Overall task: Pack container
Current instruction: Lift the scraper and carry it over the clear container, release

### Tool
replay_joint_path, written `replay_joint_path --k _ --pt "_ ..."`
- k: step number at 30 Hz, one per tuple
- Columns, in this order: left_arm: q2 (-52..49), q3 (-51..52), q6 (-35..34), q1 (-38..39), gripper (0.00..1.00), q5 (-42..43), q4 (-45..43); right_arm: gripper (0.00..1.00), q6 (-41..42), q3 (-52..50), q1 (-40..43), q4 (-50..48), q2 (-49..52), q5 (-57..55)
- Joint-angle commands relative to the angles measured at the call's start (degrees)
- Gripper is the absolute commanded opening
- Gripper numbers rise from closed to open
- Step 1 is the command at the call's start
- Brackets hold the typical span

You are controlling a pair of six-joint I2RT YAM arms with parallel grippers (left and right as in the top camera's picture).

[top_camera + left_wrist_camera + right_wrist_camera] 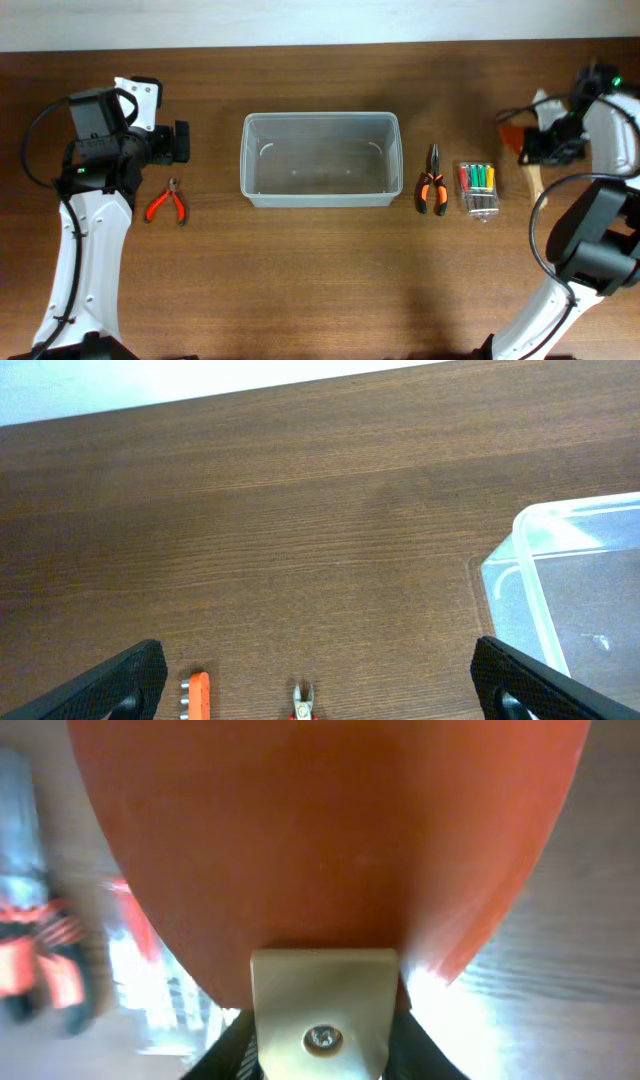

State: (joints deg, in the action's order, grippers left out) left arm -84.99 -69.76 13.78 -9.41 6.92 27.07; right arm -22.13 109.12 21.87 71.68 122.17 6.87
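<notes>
The container (320, 118) sits in the middle of the table, its long sides running left to right. Off to its left the left gripper (180, 142) hovers over bare wood, jaws spread wide, with red-handled cutters (166, 203) lying just beside it. At the far right, the right gripper (540, 150) is clamped on an orange spatula (320, 840), its fingers (228, 1045) pinching the pale neck. Black-and-orange pliers (432, 186) and a clear case of coloured bits (478, 188) lie between the container and the spatula.
</notes>
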Motion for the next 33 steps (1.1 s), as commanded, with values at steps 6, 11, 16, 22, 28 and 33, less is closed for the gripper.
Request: replay_joint_path --k 6,11,16,22,28,33 --pt "-0.5 -1.2 0.7 -0.2 0.99 0.8 0.0 0.12 4.7 20.9 -11.5 8.5 0.0 4.7" --pt "-0.5 -1.2 0.7 -0.2 0.99 0.8 0.0 0.04 2.7 26.9 -23.7 8.0 0.0 4.7" --pt "-0.5 -1.2 0.7 -0.2 0.99 0.8 0.0 0.04 -4.4 26.4 -35.3 4.4 0.7 4.7" --pt "-0.5 -1.2 0.7 -0.2 0.99 0.8 0.0 0.04 -16.9 26.4 -44.8 4.5 4.7 4.7" --pt "-0.5 -1.2 0.7 -0.2 0.99 0.8 0.0 0.04 -28.4 26.4 -47.4 7.2 10.6 4.4" --pt "-0.5 -1.2 0.7 -0.2 0.99 0.8 0.0 0.04 -36.7 26.4 -46.4 7.8 15.2 4.1"
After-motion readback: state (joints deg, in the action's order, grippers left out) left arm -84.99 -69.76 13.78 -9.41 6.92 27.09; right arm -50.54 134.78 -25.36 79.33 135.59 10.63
